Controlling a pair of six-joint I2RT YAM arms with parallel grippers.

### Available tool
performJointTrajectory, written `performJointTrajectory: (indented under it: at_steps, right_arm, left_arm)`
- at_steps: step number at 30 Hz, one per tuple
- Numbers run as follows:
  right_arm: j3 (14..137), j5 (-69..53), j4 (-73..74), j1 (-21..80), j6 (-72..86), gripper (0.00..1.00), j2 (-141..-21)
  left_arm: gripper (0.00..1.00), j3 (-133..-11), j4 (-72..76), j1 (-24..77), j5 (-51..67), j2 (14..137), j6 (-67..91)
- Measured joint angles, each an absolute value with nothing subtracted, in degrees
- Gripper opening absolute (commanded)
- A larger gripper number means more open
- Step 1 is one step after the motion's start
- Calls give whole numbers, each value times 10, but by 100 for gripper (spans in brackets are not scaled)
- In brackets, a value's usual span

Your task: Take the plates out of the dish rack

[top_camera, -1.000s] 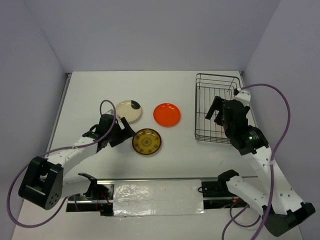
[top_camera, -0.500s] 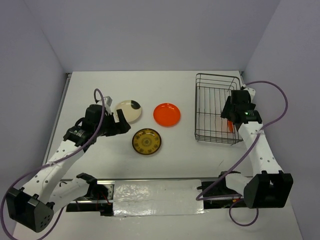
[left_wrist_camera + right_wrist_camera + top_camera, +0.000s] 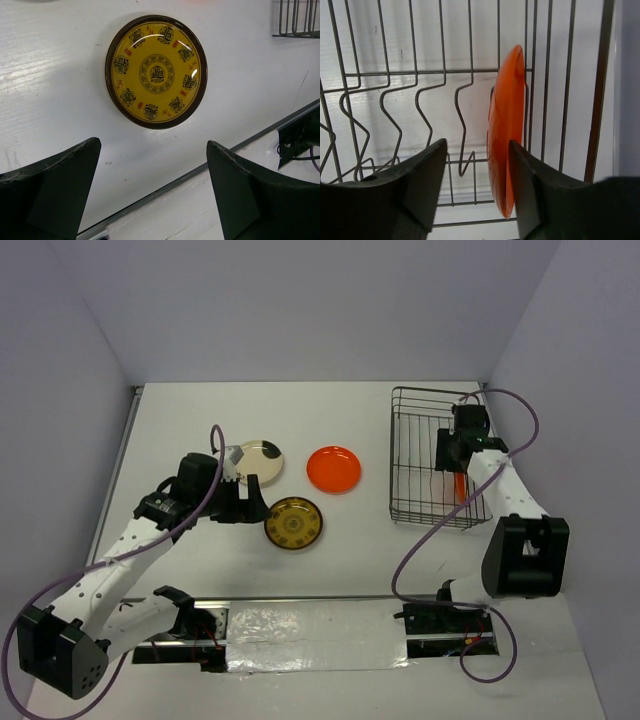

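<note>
Inside dish rack (image 3: 392, 450), your right hand (image 3: 477, 145) half open, closing; upright orange-red plate (image 3: 505, 115) rim in gap, edge-on for pinching. Left hand (image 3: 154, 145) spread, empty; amber plate (image 3: 156, 71) at its 12 o'clock.

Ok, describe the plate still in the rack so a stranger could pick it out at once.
Find the dark wire dish rack at the far right of the table. Inside it, near its right wall, an orange-red plate stands on edge between the wires. Its orange-red twin lies flat on the table outside; this one alone is upright and in the rack.
</note>
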State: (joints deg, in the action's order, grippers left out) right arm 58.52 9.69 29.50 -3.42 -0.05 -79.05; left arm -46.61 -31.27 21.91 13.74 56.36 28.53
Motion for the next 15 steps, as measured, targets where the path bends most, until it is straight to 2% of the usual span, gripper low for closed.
performJointTrajectory:
  at_steps: [5, 8, 15]
  right_arm:
    - [675, 96, 343, -34, -41, 44, -865]
    - [722, 97, 361, -34, -75, 31, -873]
    - [738, 95, 378, -36, -144, 29, -868]
  left_arm:
    - [99, -461, -313, 219, 145, 558, 284]
    - [100, -460, -313, 219, 148, 549, 284]
    - [99, -460, -313, 219, 149, 541, 284]
